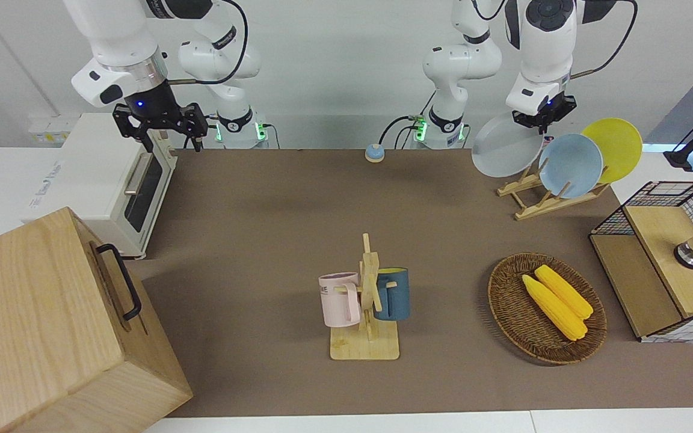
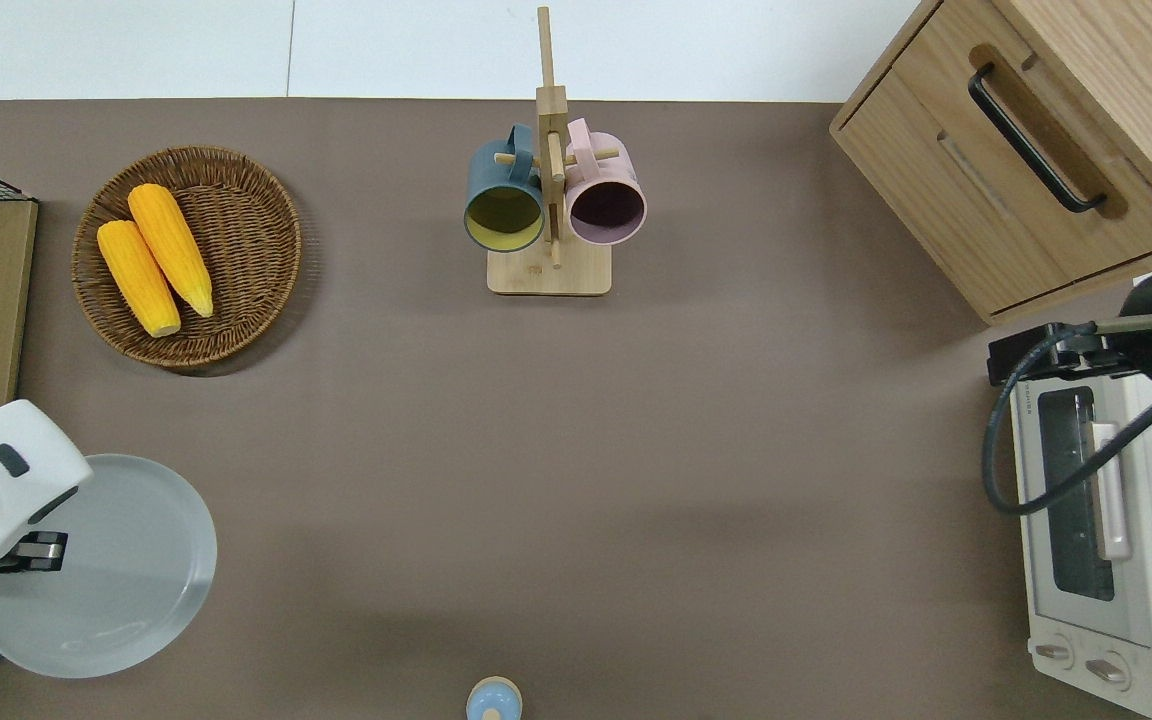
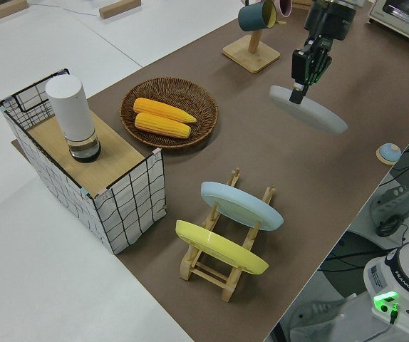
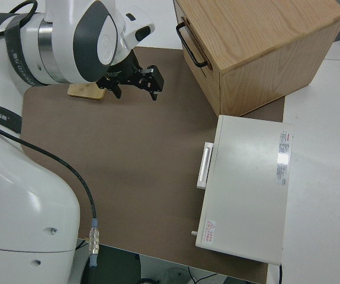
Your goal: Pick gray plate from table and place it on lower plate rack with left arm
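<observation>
Left claw (image 1: 540, 122): clamped on the rim of the gray plate (image 1: 506, 148), carried tilted in the air, clear of the tabletop (image 1: 274, 240); per the overhead view, over the brown mat close to the left arm's end, partly overlapping the rack area.

Lower plate rack (image 1: 548, 195): light wood, standing near the robots at the left arm's end. Two slots taken by the light blue plate (image 1: 570, 165) and the yellow plate (image 1: 614, 147), both leaning. Gray plate apart from the rack in the left side view, edge close to the blue plate's edge in the front view.

Wicker basket (image 1: 506, 300): two corn cobs (image 1: 557, 297) inside; farther from the robots than the rack, open mat between them.

Wire-and-wood crate (image 1: 653, 240): at the tabletop's edge by the left arm's end, just beside the rack and basket.

Mug stand (image 1: 366, 343): mid-tabletop, farther from the robots, pink mug (image 1: 339, 299) and dark blue mug (image 1: 393, 293) hung on it. Wide bare mat between stand and robots, broken only by a small blue bell (image 1: 374, 153).

Toaster oven (image 1: 112, 180) and wooden drawer box (image 1: 40, 325): along the right arm's end.

Right claw (image 1: 169, 135): parked, fingers spread wide, nothing held.
</observation>
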